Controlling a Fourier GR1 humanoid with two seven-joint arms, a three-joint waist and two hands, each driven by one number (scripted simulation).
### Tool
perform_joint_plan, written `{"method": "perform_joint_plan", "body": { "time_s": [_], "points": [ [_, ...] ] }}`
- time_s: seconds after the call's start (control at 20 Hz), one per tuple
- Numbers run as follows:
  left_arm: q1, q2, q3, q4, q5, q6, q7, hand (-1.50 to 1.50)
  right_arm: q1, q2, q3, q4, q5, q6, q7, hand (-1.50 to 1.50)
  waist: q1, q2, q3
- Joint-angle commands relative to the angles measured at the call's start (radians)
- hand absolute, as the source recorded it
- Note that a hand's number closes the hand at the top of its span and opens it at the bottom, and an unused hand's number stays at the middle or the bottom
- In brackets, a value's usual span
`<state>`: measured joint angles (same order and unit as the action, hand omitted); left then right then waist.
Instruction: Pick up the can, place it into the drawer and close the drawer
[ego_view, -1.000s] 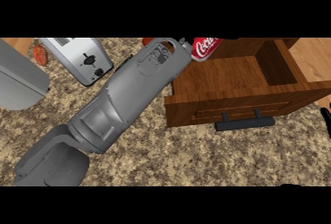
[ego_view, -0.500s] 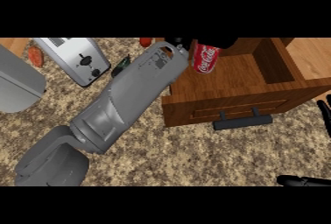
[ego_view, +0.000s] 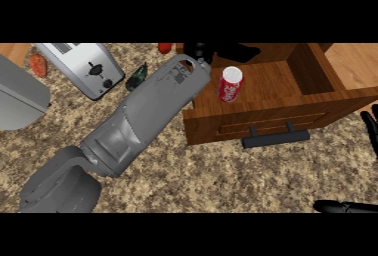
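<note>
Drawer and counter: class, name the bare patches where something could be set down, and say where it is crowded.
Bare: the drawer floor right of the can, and the counter below the drawer's handle. Crowded: the top left, around the toaster, and where the left arm lies.

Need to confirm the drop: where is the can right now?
In the head view the can stands inside the open drawer, at its left end, just right of the left forearm.

Left hand reaches far forward, fingers apparently uncurled.
</note>
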<state>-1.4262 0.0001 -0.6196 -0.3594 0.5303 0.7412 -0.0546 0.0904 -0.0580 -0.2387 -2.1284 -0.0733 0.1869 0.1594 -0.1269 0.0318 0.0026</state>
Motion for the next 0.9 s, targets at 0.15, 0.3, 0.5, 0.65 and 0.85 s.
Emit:
{"method": "perform_joint_plan", "body": {
  "time_s": [0.15, 0.3, 0.5, 0.65, 0.85],
  "points": [
    [0.032, 0.0, -0.01, -0.019, 0.053, 0.057, -0.027, -1.5, 0.021, -0.017, 0.008, -0.052, 0.051, 0.008, -0.035, -1.5, -0.004, -0.002, -0.001],
    [0.021, 0.0, 0.007, -0.023, 0.079, 0.034, -0.033, -1.5, 0.018, -0.047, 0.01, -0.055, 0.158, 0.002, -0.1, -1.5, 0.008, -0.002, -0.001],
    [0.023, 0.0, 0.004, -0.032, 0.114, 0.067, -0.033, -1.5, 0.006, -0.101, 0.043, -0.098, 0.213, 0.039, -0.108, -1.5, -0.01, 0.002, -0.001],
    [0.032, 0.0, -0.001, -0.064, 0.138, 0.055, -0.05, -1.5, -0.033, -0.109, 0.057, -0.09, 0.294, 0.007, -0.117, -1.5, 0.021, -0.005, -0.001],
    [-0.002, 0.0, 0.024, -0.062, 0.172, 0.057, -0.07, -1.5, -0.058, -0.142, 0.102, -0.084, 0.402, 0.008, -0.143, -1.5, 0.029, -0.005, -0.001]
  ]
}}
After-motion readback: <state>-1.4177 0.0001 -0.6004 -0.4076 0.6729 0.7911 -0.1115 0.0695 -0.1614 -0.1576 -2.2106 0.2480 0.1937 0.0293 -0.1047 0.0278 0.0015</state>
